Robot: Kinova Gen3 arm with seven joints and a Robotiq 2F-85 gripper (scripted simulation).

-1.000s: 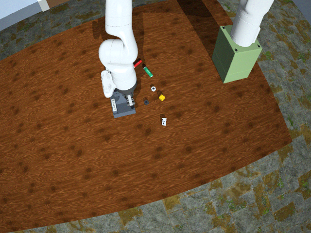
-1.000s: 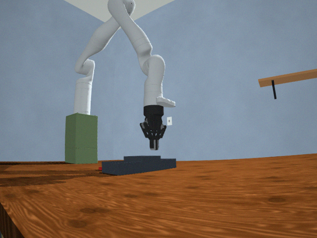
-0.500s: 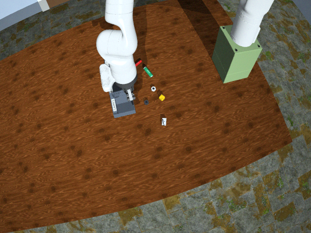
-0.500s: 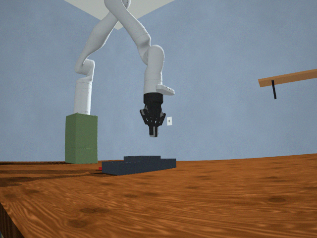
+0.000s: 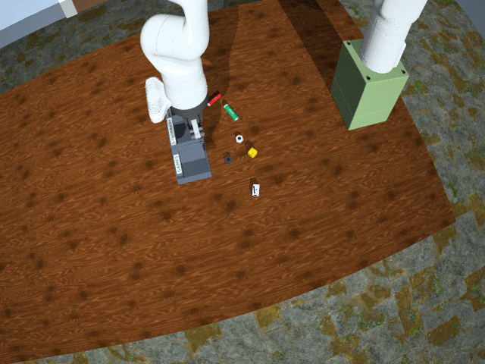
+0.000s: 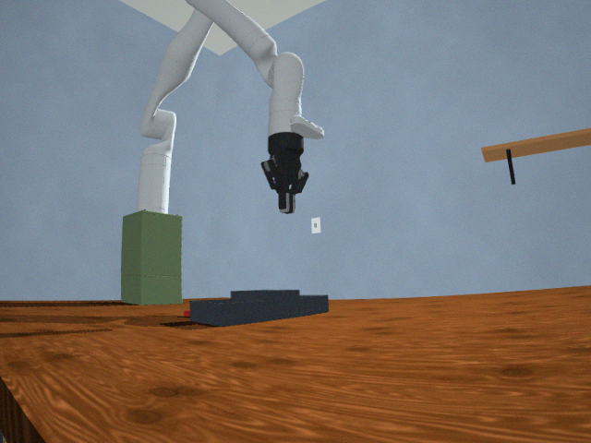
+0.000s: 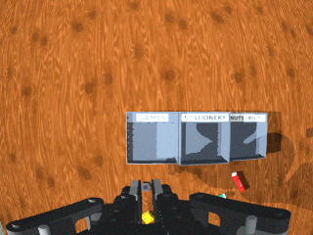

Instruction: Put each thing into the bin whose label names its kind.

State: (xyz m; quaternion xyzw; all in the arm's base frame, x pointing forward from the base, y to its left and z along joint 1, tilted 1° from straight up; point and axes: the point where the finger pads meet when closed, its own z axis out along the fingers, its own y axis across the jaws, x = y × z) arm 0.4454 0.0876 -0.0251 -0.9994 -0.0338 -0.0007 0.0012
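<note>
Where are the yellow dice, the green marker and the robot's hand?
yellow dice (image 5: pixel 252 152), top view, its upper face.
green marker (image 5: pixel 231 111), top view, mid-barrel.
hand (image 6: pixel 286 206), exterior view, between the shut fingertips.

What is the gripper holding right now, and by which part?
Nothing. The gripper hangs high above the bins with its fingers nearly together and nothing between them.

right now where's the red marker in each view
Top: the red marker lies just right of the arm's wrist, beside the green marker.
Exterior: only a red tip shows, at the left end of the bins.
Wrist: it lies below the right end of the bins, at lower right.
Shared landmark: the grey row of bins.
</note>
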